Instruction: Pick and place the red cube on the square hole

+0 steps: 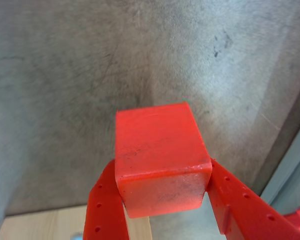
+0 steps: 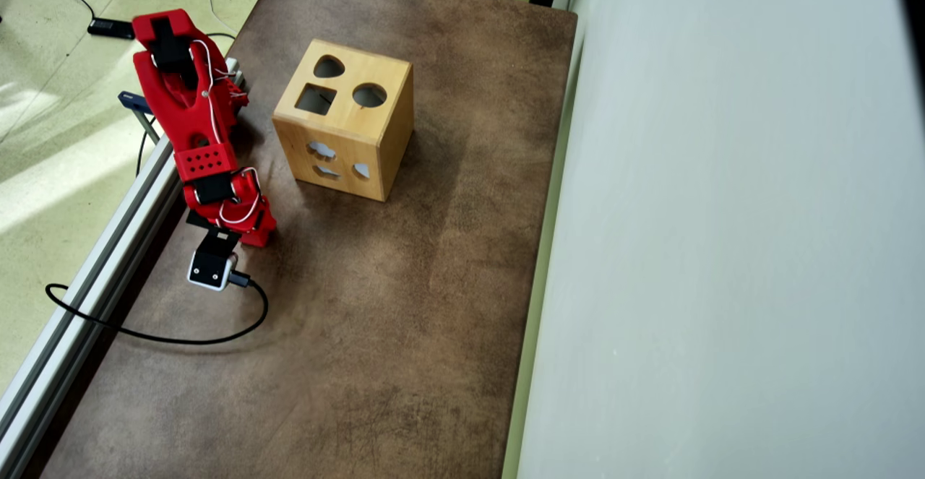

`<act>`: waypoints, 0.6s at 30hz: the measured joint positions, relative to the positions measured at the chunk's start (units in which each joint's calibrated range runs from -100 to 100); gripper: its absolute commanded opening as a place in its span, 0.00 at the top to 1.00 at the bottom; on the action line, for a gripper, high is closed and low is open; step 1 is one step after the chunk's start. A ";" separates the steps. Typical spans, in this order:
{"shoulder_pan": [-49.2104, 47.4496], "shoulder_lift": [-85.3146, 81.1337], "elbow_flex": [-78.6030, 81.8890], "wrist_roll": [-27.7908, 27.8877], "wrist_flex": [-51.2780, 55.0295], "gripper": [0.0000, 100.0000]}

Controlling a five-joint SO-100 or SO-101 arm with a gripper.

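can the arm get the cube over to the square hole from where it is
Probably yes. The gripper is shut on the red cube, and bare table separates the arm from the wooden box, whose square hole faces up uncovered.

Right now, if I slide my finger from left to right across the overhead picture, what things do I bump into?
Floor → red arm → wooden box → bare table → pale wall.
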 measured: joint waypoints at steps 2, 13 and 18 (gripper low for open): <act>0.00 -2.54 0.00 0.00 2.99 0.82; 0.00 -20.17 0.00 -0.05 20.02 0.82; 0.00 -28.90 0.00 -0.05 26.31 0.82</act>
